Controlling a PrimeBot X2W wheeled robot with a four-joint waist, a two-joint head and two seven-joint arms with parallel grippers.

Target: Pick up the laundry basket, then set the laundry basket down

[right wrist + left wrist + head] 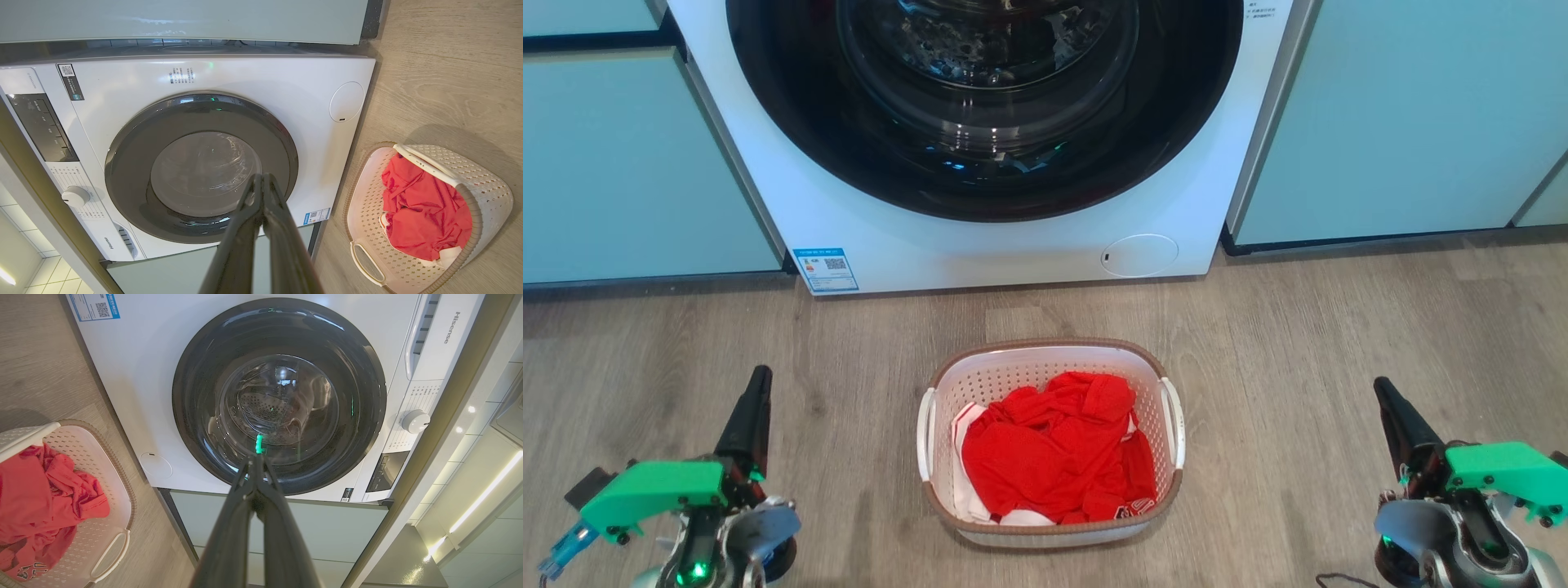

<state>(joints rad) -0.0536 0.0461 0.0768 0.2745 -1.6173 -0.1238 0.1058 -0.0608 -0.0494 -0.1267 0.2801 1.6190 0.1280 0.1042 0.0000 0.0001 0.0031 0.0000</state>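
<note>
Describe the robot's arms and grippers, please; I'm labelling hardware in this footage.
The left gripper and right gripper each have two long, dark, tapered fingers, a bright green housing behind them and a silvery-grey wrist with a green light. The left also carries a light-blue part.

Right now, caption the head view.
Basket of red clothes on the floor before the washing machine, flanked by shut left gripper and right gripper.

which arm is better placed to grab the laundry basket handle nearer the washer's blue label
Left: the left gripper, shut, sits on the side of that handle; the right gripper is beyond the laundry basket.
</note>
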